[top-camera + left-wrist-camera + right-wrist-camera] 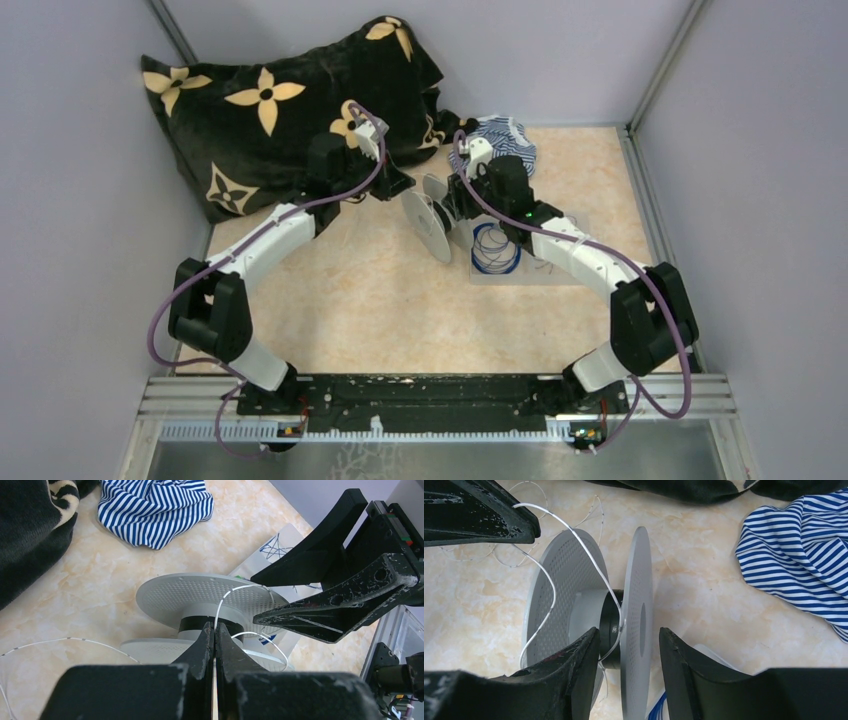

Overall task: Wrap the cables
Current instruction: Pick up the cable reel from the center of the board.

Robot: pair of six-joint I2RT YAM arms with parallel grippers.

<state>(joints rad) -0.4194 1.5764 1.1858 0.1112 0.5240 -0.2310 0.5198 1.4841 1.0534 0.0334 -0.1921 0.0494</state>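
Pale lilac walls [80, 200] close in a beige marbled worktop [380, 300]. A black blanket [270, 110] with yellow flowers is heaped at the back left, and a blue-and-white striped cloth [510, 140] is bunched at the back, right of it. A pale spool [428, 225] with two perforated discs and a black hub stands on edge near the middle.

The left claw [215, 635] is pressed together on a thin white cable [594, 566], which runs from its tips over a disc to the hub; more of it lies loose on the worktop. The right claw [629, 631] is apart, one finger between the discs and the other outside, with gaps either side of the disc.

A blue cable [496, 250] lies coiled in a ring on a white card [545, 272] just beside the spool, under the right arm.
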